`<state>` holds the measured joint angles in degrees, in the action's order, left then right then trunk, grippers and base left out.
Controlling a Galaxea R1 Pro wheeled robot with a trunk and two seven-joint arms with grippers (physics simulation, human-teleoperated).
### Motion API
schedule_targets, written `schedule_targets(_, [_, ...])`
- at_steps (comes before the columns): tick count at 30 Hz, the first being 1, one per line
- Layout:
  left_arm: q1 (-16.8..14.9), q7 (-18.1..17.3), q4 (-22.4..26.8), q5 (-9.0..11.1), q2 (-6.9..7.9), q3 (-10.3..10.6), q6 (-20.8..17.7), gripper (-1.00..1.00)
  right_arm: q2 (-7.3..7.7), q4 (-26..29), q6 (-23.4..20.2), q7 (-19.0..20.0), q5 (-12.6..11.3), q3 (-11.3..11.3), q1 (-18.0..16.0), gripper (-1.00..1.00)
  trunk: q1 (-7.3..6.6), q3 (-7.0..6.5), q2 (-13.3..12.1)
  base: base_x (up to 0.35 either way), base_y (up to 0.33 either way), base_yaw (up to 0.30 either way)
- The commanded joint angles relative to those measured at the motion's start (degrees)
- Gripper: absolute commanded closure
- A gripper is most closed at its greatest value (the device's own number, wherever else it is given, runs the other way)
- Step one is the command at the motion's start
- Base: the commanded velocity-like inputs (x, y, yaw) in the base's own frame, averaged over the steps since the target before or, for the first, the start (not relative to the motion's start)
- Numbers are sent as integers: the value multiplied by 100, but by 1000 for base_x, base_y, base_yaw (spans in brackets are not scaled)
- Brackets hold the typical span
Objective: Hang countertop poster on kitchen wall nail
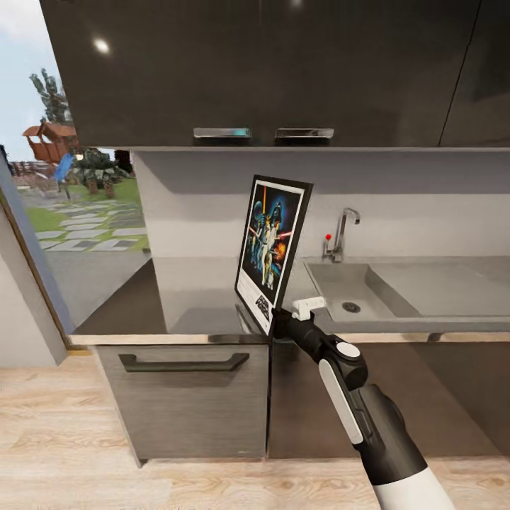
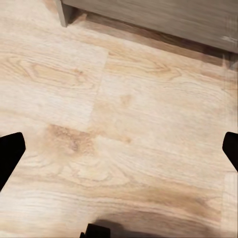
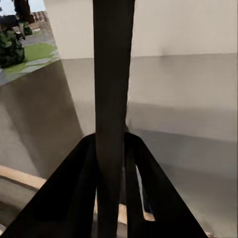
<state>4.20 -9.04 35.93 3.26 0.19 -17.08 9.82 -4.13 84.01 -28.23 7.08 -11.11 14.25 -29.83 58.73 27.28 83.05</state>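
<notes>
The poster (image 1: pixel 273 248), a portrait Star Wars print in a black frame with a white title strip, is held upright and slightly tilted above the front of the kitchen countertop (image 1: pixel 177 297). My right gripper (image 1: pixel 282 317) is shut on its lower corner. Seen edge-on in the right wrist view, the poster (image 3: pixel 113 74) is a dark vertical strip clamped between the two black fingers (image 3: pixel 74 193). In the left wrist view, my left gripper (image 2: pixel 119 148) is open over wooden floor, with its fingertips (image 2: pixel 10 153) far apart. No wall nail can be made out.
A steel sink (image 1: pixel 354 290) with a chrome tap (image 1: pixel 343 230) lies right of the poster. Dark upper cabinets (image 1: pixel 269 71) hang above, and a drawer front with a handle (image 1: pixel 184 363) faces me. A window (image 1: pixel 64 198) to the garden is at left.
</notes>
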Motion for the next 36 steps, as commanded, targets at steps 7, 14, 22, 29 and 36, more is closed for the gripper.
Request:
schedule_targets(7, [0, -45, 2, 34, -1, -15, 2, -100, -5, 6, -33, 22, -32, -2, -1, 100, 0, 5, 3, -78, 276, 60])
schedule_targets(14, [1, -45, 2, 34, -1, -15, 2, -100, -4, 9, -33, 22, -32, -2, -4, 100, 0, 5, 3, -96, 284, 249])
schedule_targets(22, [1, -45, 7, 34, -1, -15, 2, -100, -3, 6, -33, 22, -32, -3, -6, 100, 0, 5, 3, -48, 125, 287])
schedule_targets(29, [1, -45, 10, 34, -1, -15, 2, -100, -6, 5, -33, 22, -32, -2, -3, 100, 0, 5, 3, -4, 95, 290])
schedule_targets(36, [0, -45, 10, 34, -1, -15, 2, -100, -5, 2, -33, 22, -32, -1, -4, 100, 0, 5, 3, 0, 256, 290])
